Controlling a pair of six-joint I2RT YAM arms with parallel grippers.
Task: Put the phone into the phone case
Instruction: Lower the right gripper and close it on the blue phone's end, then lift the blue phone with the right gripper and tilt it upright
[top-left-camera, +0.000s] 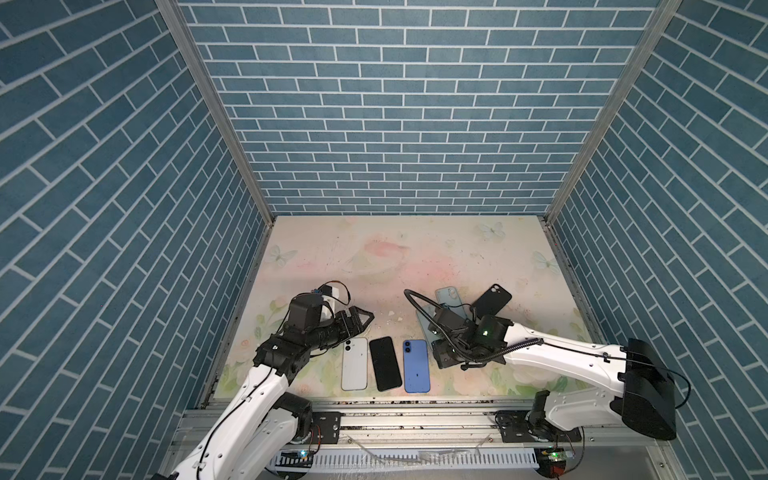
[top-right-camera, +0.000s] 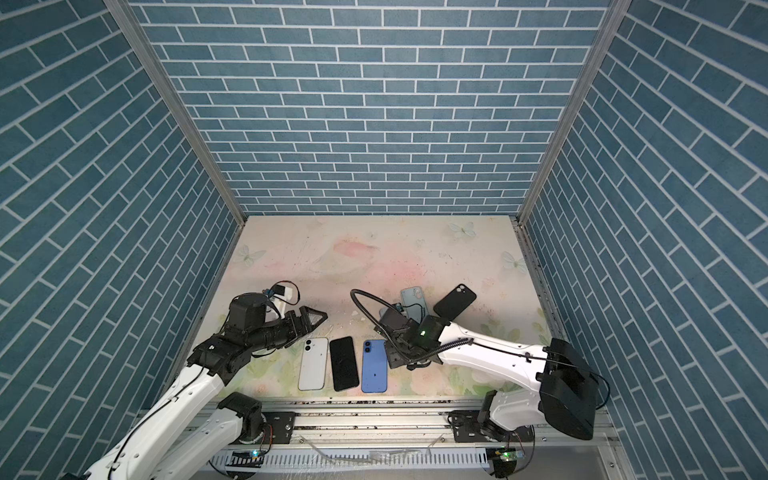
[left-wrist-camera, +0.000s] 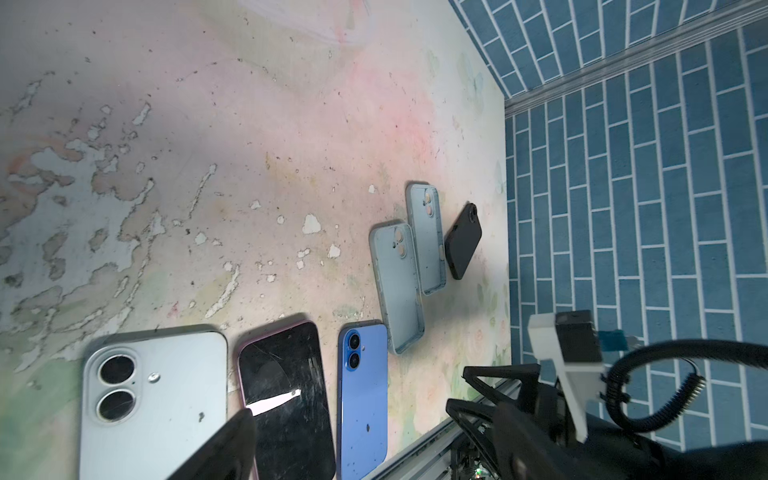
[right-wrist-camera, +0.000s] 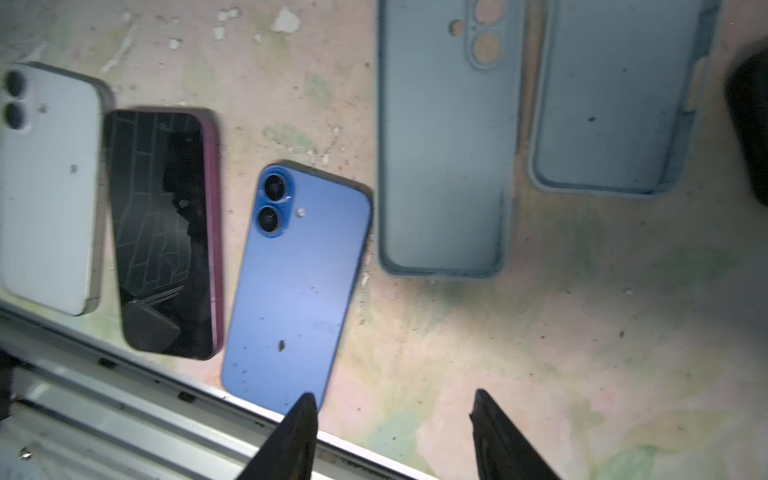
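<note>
Floral table (top-left-camera: 415, 257): blue phone (right-wrist-camera: 295, 286) lies just beside the right claw (right-wrist-camera: 394, 399), long axis front-to-back. Claw open, empty.

On the desk (top-left-camera: 415, 257), the left phone (top-left-camera: 354, 364), middle phone (top-left-camera: 385, 363) and right phone (top-left-camera: 416, 365) lay side by side near the front. Behind them, rightward, lay the near case (left-wrist-camera: 397, 286), centre case (left-wrist-camera: 426, 245) and outer case (left-wrist-camera: 463, 245).

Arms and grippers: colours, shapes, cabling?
Left arm and right arm: white links, black joints. Left gripper and right gripper: black, triangular fingers. Black ribbed cable and green light at the right wrist.
</note>
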